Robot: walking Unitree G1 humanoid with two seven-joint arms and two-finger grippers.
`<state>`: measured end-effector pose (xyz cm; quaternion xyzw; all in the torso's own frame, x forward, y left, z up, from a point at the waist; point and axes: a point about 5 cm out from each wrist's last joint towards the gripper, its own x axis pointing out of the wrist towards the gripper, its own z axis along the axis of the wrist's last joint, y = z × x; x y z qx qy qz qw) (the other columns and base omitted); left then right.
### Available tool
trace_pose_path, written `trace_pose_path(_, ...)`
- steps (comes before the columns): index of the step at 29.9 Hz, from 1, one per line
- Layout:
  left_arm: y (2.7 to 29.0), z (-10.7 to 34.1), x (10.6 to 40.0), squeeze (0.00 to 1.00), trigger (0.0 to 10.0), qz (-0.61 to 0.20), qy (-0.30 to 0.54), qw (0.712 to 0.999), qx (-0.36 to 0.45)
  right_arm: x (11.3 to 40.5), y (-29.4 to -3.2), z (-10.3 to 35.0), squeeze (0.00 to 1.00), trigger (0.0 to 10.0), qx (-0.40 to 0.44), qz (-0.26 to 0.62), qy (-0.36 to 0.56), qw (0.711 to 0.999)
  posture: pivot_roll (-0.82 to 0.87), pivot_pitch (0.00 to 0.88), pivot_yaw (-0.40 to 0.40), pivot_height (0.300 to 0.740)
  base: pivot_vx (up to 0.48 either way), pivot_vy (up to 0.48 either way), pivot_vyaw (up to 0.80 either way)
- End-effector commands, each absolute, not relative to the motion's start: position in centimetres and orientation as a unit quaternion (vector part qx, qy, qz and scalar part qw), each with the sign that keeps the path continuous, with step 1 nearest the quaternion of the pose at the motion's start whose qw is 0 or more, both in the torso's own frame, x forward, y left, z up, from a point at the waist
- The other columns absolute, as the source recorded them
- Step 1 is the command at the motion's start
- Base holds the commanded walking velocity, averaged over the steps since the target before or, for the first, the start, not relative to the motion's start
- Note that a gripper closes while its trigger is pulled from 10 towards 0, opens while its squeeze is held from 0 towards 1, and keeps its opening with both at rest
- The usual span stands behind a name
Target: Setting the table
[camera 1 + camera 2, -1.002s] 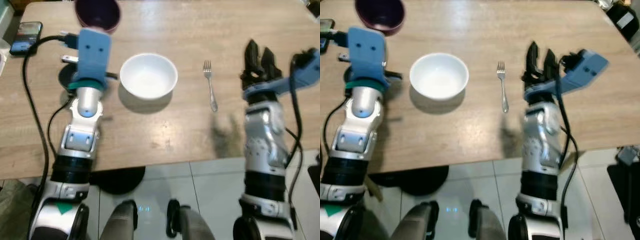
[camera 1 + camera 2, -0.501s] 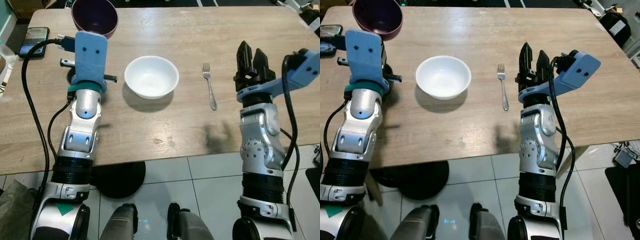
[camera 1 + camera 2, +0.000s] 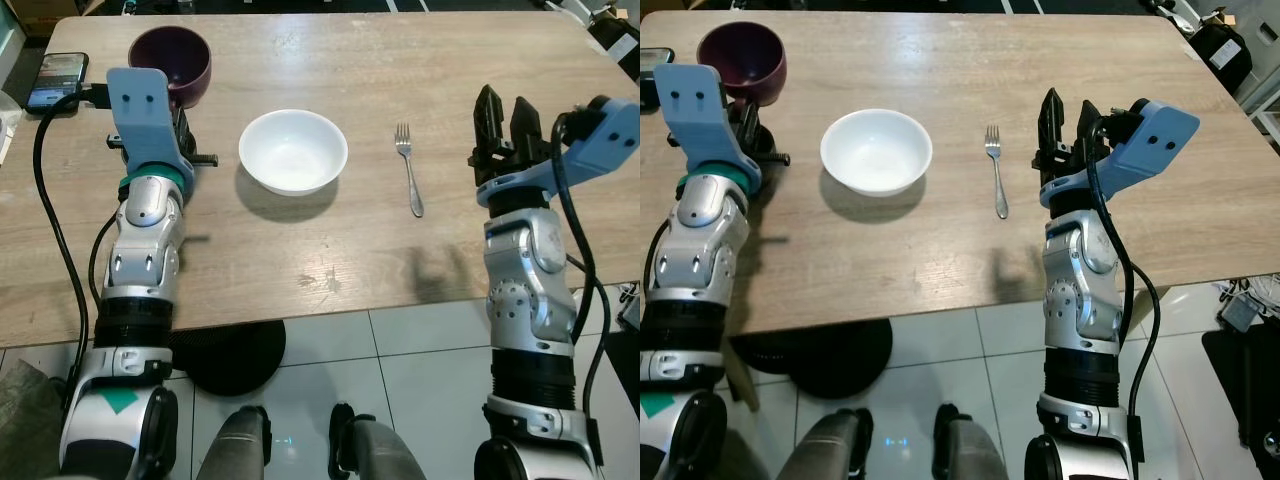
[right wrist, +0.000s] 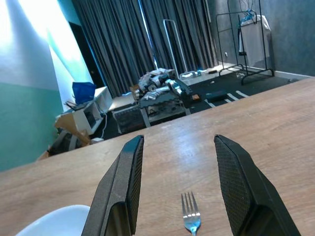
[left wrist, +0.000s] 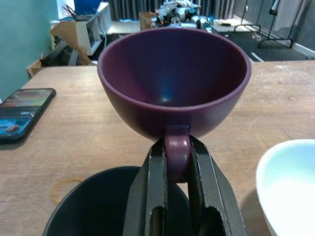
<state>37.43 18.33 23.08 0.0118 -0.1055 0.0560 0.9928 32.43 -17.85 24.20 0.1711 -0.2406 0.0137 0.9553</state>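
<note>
A purple cup point(image 3: 170, 62) is at the table's far left, and my left gripper point(image 5: 177, 152) is shut on its handle. In the left wrist view the cup point(image 5: 172, 83) stands upright just beyond a dark round dish point(image 5: 98, 206) that lies under the fingers. A white bowl point(image 3: 293, 150) sits empty in the middle of the wooden table point(image 3: 330, 250). A silver fork point(image 3: 410, 170) lies to the right of the bowl, tines pointing away from me. My right gripper point(image 3: 503, 110) hovers open to the right of the fork, holding nothing.
A phone point(image 3: 55, 80) lies at the far left corner, beside the cup. A thin rubber band point(image 5: 66, 187) lies on the wood near the dark dish. The table's near edge point(image 3: 330, 315) runs across in front of me, with tiled floor below.
My left arm has swung left and brought the purple cup nearer to me, away from the far edge. The right gripper stays open beside the fork. The camera has shifted slightly.
</note>
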Motion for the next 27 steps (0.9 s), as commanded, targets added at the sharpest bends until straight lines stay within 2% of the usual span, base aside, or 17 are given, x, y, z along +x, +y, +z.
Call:
trace_pose_path(1, 18.4, 23.2, 37.8, 0.0, 10.0, 0.055, -0.112, 0.992, 0.017, 32.2, -18.3, 24.5, 0.0, 10.0, 0.164, 0.008, -0.25, 0.954, 0.13, 0.181, 0.003, 0.74, 0.0, 0.0, 0.0)
trace_pose_path(13, 18.3, 23.8, 39.0, 0.0, 10.0, 0.039, -0.107, 0.993, 0.022, 31.9, -18.2, 24.5, 0.0, 10.0, 0.162, 0.009, -0.247, 0.955, 0.12, 0.197, -0.006, 0.74, 0.0, 0.0, 0.0)
trace_pose_path(17, 16.4, 23.8, 39.7, 0.0, 10.0, 0.005, -0.104, 0.994, 0.025, 32.0, -17.9, 24.5, 0.0, 10.0, 0.162, 0.013, -0.246, 0.956, 0.12, 0.197, -0.006, 0.74, 0.0, 0.0, 0.0)
trace_pose_path(23, 15.3, 23.2, 40.0, 0.0, 10.0, -0.008, -0.089, 0.995, 0.036, 32.0, -17.8, 24.6, 0.0, 10.0, 0.163, 0.014, -0.246, 0.956, 0.11, 0.197, -0.005, 0.74, 0.0, 0.0, 0.0)
trace_pose_path(27, 14.7, 23.7, 40.2, 0.05, 10.0, -0.022, -0.09, 0.995, 0.045, 31.9, -17.8, 24.5, 0.0, 10.0, 0.163, 0.014, -0.245, 0.956, 0.11, 0.193, 0.001, 0.74, 0.0, 0.0, 0.0)
